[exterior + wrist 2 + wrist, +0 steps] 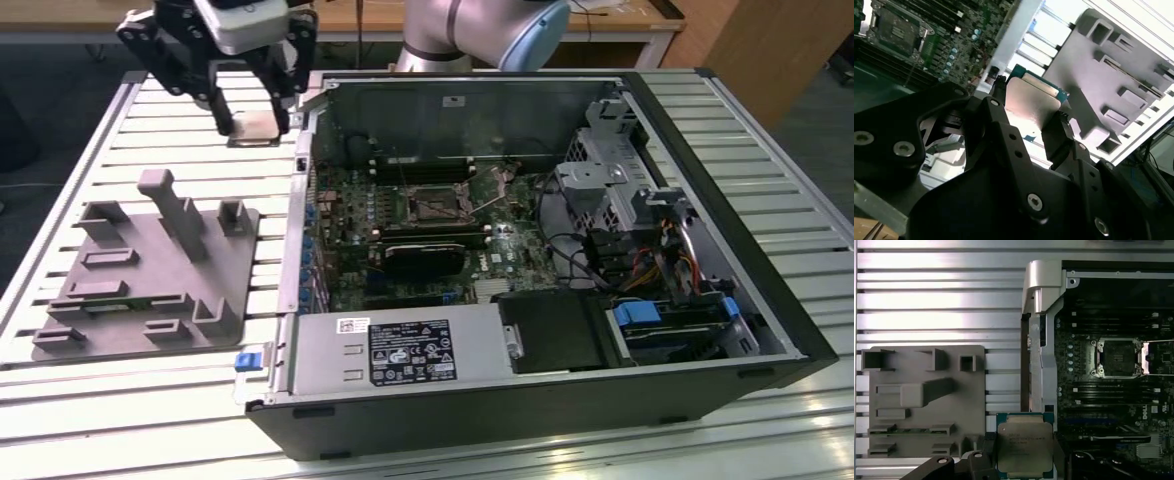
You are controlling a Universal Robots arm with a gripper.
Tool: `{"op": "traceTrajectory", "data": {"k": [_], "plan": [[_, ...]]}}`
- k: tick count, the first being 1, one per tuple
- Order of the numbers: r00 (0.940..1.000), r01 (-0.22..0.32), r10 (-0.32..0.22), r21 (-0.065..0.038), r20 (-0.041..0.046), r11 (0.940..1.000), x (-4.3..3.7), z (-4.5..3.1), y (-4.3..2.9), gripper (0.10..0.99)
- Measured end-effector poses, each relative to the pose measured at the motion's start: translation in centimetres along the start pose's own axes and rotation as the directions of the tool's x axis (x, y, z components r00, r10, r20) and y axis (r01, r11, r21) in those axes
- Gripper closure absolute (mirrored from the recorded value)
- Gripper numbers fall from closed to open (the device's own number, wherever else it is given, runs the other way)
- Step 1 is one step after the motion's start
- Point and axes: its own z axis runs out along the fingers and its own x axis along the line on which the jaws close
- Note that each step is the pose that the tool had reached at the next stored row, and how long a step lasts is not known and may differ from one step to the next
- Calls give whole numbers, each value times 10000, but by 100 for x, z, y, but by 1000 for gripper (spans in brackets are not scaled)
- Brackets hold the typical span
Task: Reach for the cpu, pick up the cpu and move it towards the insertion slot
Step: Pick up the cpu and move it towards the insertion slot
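A: Progress? The gripper (252,128) sits at the upper left of the exterior frame, clamped on the cpu (251,127), lifted clear of the grey fixture block (154,270). So reach and pick look done.

B: What's left?

A: The carry. The insertion slot (439,207) is inside the open computer case (694,240), upper middle of the frame, well apart from the chip.

B: Differences between views?

A: The first wrist view shows the cpu (1025,445) face-on at bottom centre and the insertion slot (1117,358) open at right. The second wrist view shows the fingers (1060,131) pinching the cpu (1032,102) by its edges, and the insertion slot (896,31) at upper left.
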Motion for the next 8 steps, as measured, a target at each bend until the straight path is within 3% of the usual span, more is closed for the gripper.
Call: {"op": "traceTrajectory", "data": {"k": [8], "plan": [[10000, 0, 0, 0, -7, 10000, -363, 9, 10, 553]]}}
